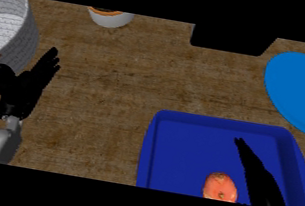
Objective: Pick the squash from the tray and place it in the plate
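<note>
While beside the squash (221, 186) in the tray (189, 149), right hand (265, 189), fingers (247, 151) straight; plate (303, 92) beyond.

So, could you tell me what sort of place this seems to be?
Probably a kitchen counter: a wooden top carries a pot, a plate and a tray holding a squash.

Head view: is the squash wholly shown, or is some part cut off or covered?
Head view: the squash is cut off at the lower edge; the dark right hand lies along its right side, over the blue tray.
</note>
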